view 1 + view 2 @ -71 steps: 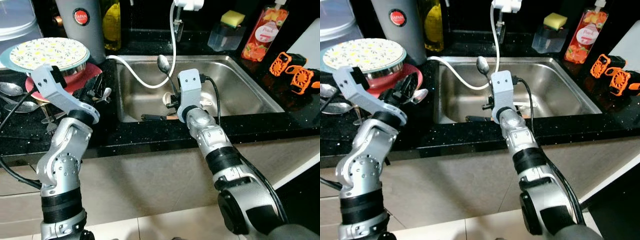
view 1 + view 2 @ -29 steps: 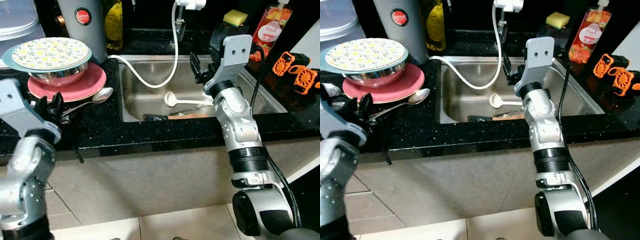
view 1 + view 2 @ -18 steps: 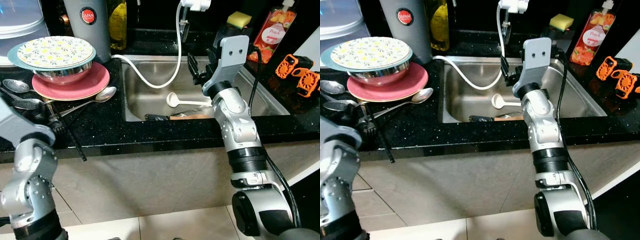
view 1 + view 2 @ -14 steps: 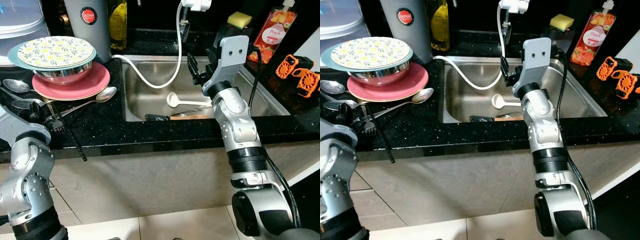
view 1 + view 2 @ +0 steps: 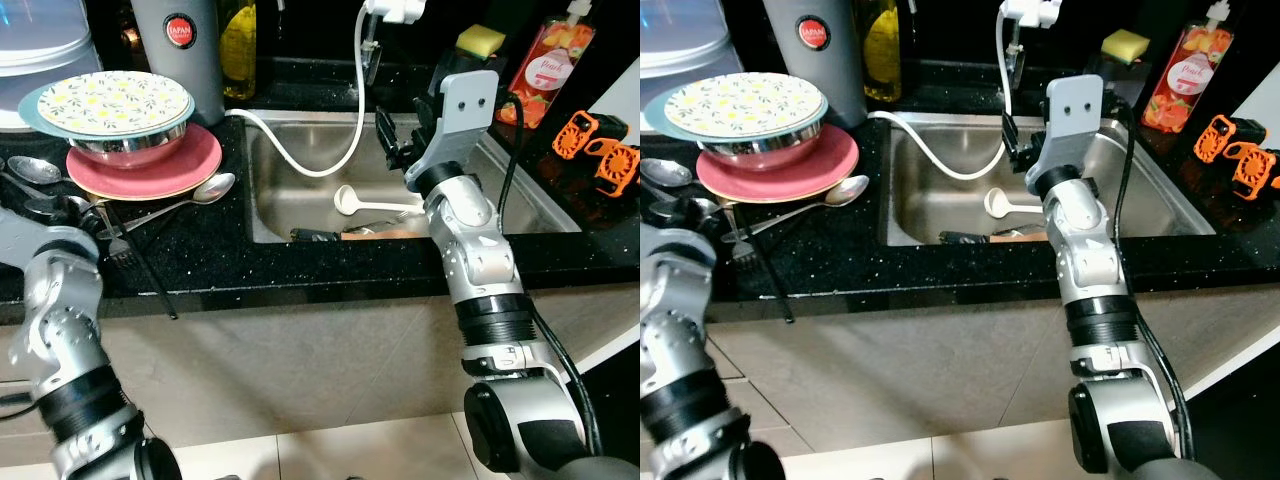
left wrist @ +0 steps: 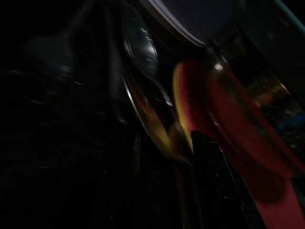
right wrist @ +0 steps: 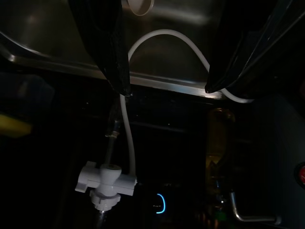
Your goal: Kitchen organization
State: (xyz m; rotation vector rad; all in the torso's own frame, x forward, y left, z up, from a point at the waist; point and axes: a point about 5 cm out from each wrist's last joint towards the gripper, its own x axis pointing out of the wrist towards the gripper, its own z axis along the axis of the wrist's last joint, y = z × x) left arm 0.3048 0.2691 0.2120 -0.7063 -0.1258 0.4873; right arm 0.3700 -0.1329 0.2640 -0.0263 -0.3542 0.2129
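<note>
The steel sink (image 5: 520, 190) holds one white ladle (image 5: 345, 199), bowl toward 9 o'clock, and, along the near wall at 6 o'clock, one dark-handled utensil (image 5: 310, 236) beside a wooden-handled one (image 5: 385, 233). A white hose (image 5: 300, 160) loops from the tap fitting (image 5: 392, 10) at 12 o'clock across the basin to its left rim.

On the black counter (image 5: 220, 255) at 9 o'clock stands one stack: red plate (image 5: 150, 172) at the bottom, steel bowl (image 5: 125, 150) on it, patterned plate (image 5: 105, 103) on top. One large spoon (image 5: 210, 187) lies touching the red plate's near edge. Further spoons (image 5: 30, 170) and a fork (image 5: 110, 245) lie at 8 o'clock; their exact count cannot be told. One grey flask (image 5: 185, 50) and one bottle of yellow liquid (image 5: 240, 45) stand at 11 o'clock.

At 1 o'clock: one clear holder (image 5: 465, 65) containing one yellow sponge (image 5: 480, 40), and one red soap bottle (image 5: 545, 60). Two orange fans (image 5: 595, 145) lie at 3 o'clock.

The right gripper (image 7: 164, 81) is raised over the sink with its fingers (image 7: 107, 43) spread wide, holding nothing. The left gripper (image 5: 680, 212) is low among the cutlery at 8 o'clock; its opening cannot be told.
</note>
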